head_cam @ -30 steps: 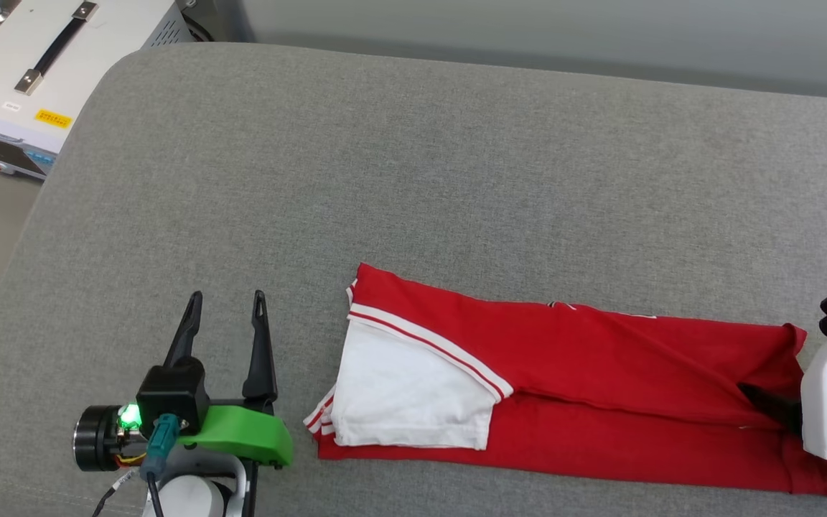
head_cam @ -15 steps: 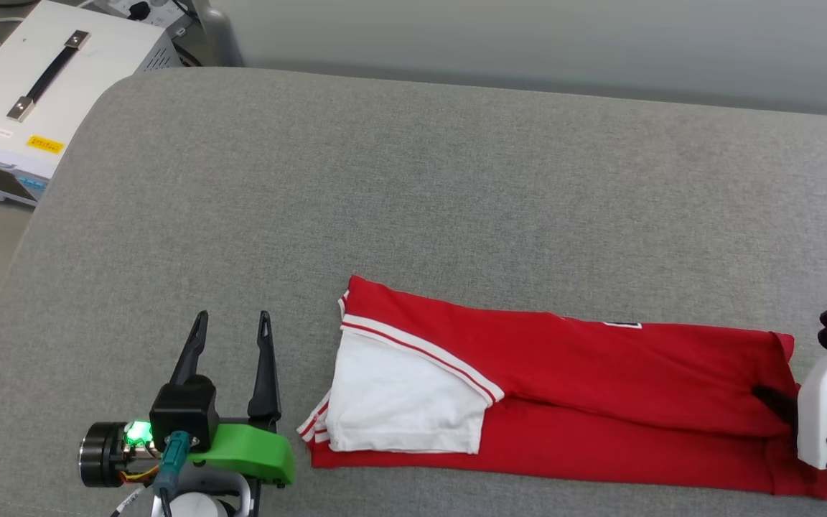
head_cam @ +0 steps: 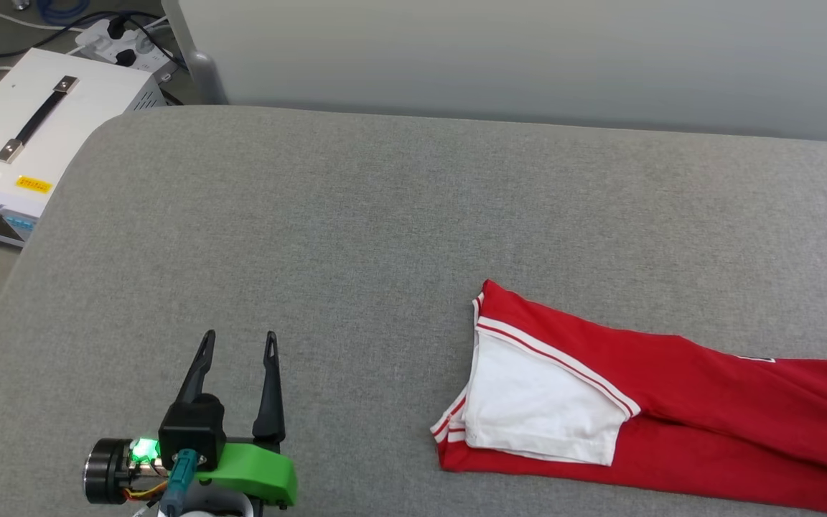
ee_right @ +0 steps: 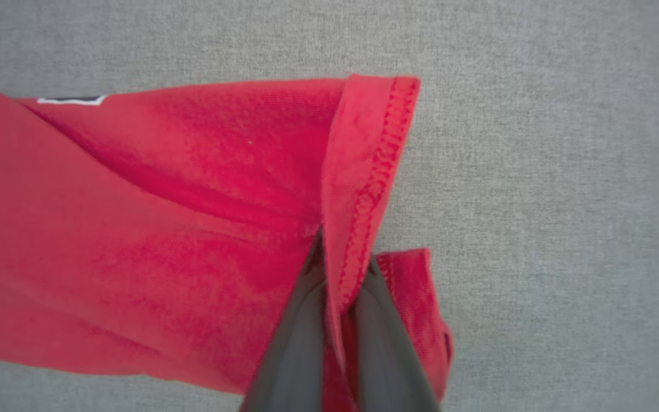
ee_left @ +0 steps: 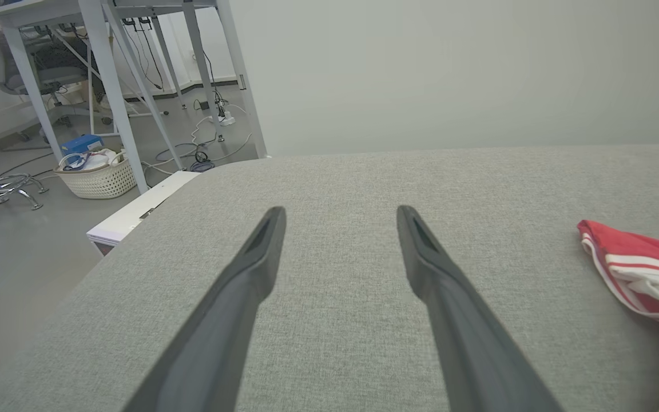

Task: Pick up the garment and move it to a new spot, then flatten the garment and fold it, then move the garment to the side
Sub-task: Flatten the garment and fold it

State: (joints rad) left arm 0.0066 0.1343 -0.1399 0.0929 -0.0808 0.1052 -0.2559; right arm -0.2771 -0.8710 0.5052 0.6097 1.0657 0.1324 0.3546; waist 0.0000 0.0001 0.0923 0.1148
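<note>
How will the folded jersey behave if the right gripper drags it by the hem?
Probably floppy: the garment creases where the right gripper pinches its hem. The loose white sleeve may shift if dragged.

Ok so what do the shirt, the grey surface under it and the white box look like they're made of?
The shirt: soft matte knit, probably jersey; it creases limply and its hem shows rows of stitching. The surface: grey woven cloth, matte, with fine visible weave; rounded corners hint at padding. The box: smooth white casing, likely painted metal, with vent slots.
</note>
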